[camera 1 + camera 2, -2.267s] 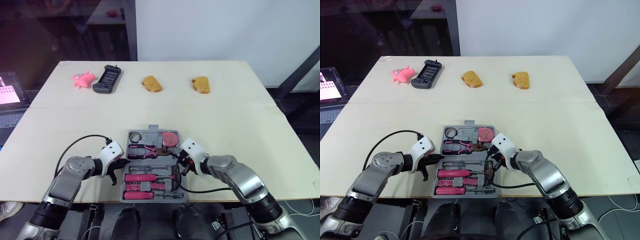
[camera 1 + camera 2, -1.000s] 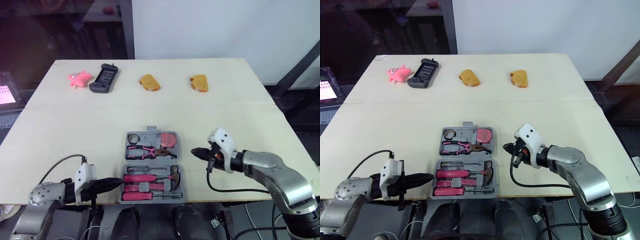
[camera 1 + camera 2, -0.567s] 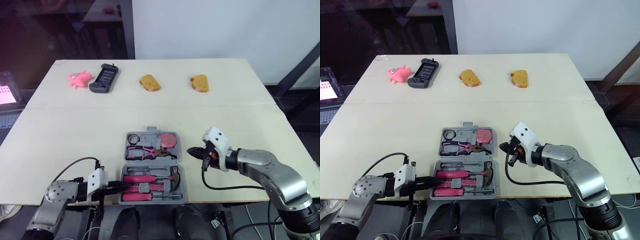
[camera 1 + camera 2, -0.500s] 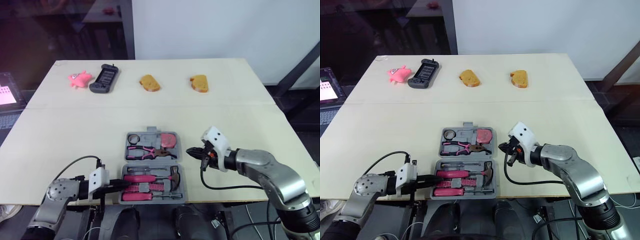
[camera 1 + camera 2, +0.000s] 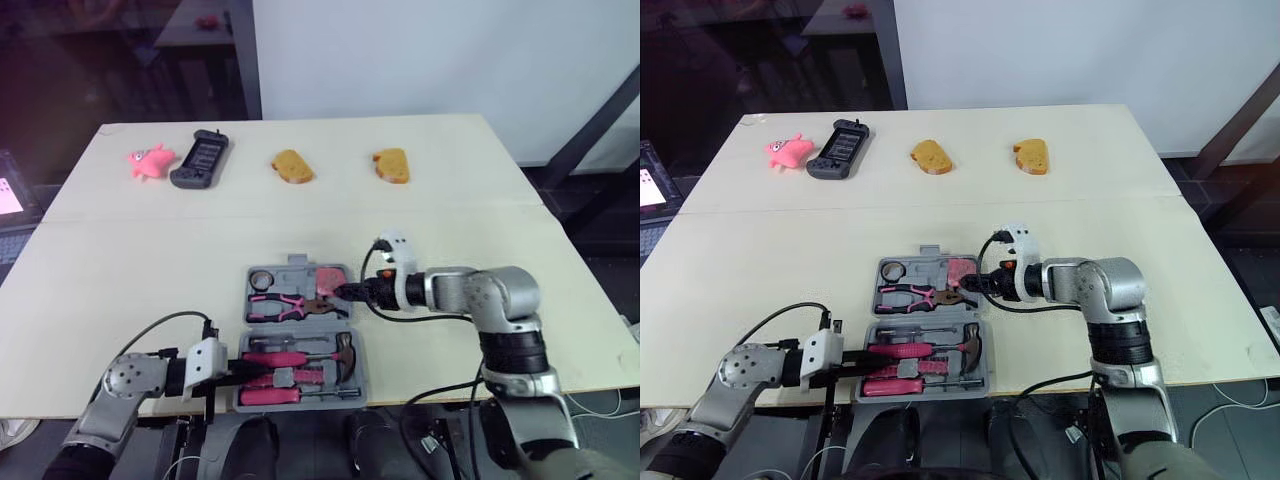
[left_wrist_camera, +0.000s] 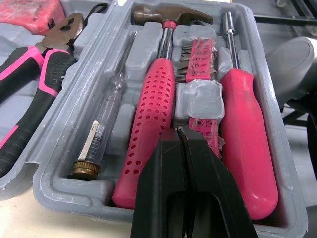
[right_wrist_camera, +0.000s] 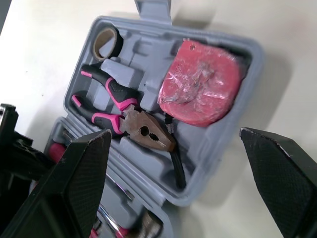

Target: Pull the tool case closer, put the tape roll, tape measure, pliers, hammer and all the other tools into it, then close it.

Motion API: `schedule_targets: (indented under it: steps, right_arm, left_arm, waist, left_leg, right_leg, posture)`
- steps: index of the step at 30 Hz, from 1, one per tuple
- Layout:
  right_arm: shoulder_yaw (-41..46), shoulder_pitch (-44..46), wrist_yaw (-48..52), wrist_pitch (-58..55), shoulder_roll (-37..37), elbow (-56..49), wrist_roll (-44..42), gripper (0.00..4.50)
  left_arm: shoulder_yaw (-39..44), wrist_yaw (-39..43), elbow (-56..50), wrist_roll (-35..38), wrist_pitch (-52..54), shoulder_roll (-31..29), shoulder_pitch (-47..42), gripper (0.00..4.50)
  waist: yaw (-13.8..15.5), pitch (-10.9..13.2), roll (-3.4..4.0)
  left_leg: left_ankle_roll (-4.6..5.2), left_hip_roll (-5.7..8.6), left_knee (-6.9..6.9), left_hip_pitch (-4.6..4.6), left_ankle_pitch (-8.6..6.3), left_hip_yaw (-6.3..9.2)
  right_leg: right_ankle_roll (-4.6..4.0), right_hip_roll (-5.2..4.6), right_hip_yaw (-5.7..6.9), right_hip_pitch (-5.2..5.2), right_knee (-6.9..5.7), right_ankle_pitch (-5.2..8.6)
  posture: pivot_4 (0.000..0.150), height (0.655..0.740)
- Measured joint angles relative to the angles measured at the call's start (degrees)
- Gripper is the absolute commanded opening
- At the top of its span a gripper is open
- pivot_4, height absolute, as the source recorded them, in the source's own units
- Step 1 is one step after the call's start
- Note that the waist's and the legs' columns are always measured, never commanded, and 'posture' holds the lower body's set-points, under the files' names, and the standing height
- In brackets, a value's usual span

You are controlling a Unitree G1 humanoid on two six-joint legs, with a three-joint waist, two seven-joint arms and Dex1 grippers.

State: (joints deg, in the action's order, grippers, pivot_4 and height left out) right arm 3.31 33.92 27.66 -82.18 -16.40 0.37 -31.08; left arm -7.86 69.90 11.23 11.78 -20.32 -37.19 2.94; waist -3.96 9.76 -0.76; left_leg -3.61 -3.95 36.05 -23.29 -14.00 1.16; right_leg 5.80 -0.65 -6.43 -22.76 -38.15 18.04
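Since tape roll, tape measure, pliers and hammer already lie in the open tool case near the table's front edge, only closing seems left; left gripper, pressed together, points at the hammer half; right gripper, spread wide, hovers beside the tape measure.

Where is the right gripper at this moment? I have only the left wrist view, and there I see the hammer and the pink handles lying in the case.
Observer: The right gripper is at the right side of the tool case, open, next to the tape measure.
Operator: Is the tape roll already inside?
Observer: Yes. The tape roll sits in the far left corner pocket, just beyond the pliers.
Operator: What else lies on the table?
Observer: Along the far edge lie a pink toy, a black handset, a toast piece and a second toast piece; none of them is a tool.
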Motion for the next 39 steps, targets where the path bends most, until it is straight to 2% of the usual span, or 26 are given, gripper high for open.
schedule_targets:
  steps: [4, 8, 11, 16, 26, 30, 35, 39]
  right_arm:
    - [-0.05, 1.49, -1.54, 2.95, 0.91, 8.62, 2.2, 4.47]
    - [1.82, 3.42, -1.53, 4.23, 3.35, 12.79, 2.0, 4.47]
    - [7.82, 5.47, -3.14, 4.79, 8.1, 17.57, 0.6, 4.47]
    - [15.93, 7.12, -3.43, 3.66, 10.05, 19.47, -3.79, 4.47]
    - [15.95, 5.4, 0.67, 0.42, 8.34, 11.57, -9.71, 4.47]
    - [14.98, 5.12, 1.11, 0.44, 7.97, 10.66, -10.29, 4.47]
    - [13.09, 3.39, 2.92, -0.54, 6.11, 6.75, -12.11, 4.47]
    - [10.3, -2.3, 6.65, -4.84, 1.86, -7.58, -18.52, 4.47]
  left_arm:
    - [-0.35, -0.11, 0.23, 0.04, -0.23, -0.27, -0.34, 0.0]
    - [-0.37, -0.11, 0.34, 0.06, -0.26, -0.83, -0.34, 0.0]
    - [-0.36, -0.17, 0.26, 0.07, -0.28, -0.96, -0.32, 0.0]
    - [-0.36, -0.25, 0.07, 0.06, -0.26, -1.15, -0.33, 0.0]
    - [-0.37, -0.26, -0.13, 0.15, 0.2, -1.4, -0.81, 0.0]
    - [0.64, -0.32, -2.66, 2.86, 5.0, -1.89, 0.7, 0.0]
    - [10.16, -0.2, -13.54, 15.69, 21.58, -8.06, 10.27, 0.0]
    - [22.89, 1.45, -14.87, 21.42, 28.06, -14.05, 19.07, 0.0]
  waist:
    - [-0.05, 0.0, 0.0]
    - [-0.27, -0.03, 0.07]
    - [-0.24, 0.0, 0.11]
    - [-0.2, 0.01, 0.14]
    - [-0.29, 0.06, 0.24]
    - [-0.59, 0.07, 0.23]
    - [-1.58, 0.17, 0.19]
    - [-1.76, 0.2, 0.18]
  left_leg:
    - [0.0, 0.0, 0.04, 0.0, 0.0, -0.01]
    - [0.0, 0.0, 0.01, 0.05, 0.0, 0.01]
    - [0.0, 0.0, -0.01, 0.02, 0.0, 0.03]
    - [0.0, 0.0, -0.06, -0.02, 0.0, 0.02]
    - [0.0, 0.0, -0.09, -0.03, 0.0, 0.02]
    - [0.0, -0.01, -0.08, -0.04, 0.0, 0.03]
    - [0.01, -0.03, -0.2, -0.32, 0.0, 0.04]
    - [0.01, -0.03, -0.51, -0.34, -0.01, 0.04]
  right_leg:
    - [0.0, 0.0, 0.0, 0.01, 0.0, 0.0]
    - [0.01, 0.04, 0.0, 0.0, -0.04, -0.01]
    - [0.02, 0.05, 0.0, -0.03, -0.06, -0.01]
    - [0.03, 0.04, 0.0, -0.07, -0.06, -0.02]
    - [0.03, 0.05, 0.0, -0.1, -0.06, -0.01]
    - [0.03, 0.05, 0.0, -0.12, -0.06, -0.01]
    - [0.06, 0.03, 0.01, -0.44, -0.07, 0.03]
    - [-0.05, 0.04, 0.03, -0.59, -0.02, 0.2]
  posture:
    - [0.15, 0.74]
    - [0.15, 0.74]
    - [0.15, 0.74]
    - [0.15, 0.74]
    - [0.15, 0.74]
    - [0.15, 0.74]
    - [0.15, 0.74]
    - [0.15, 0.74]
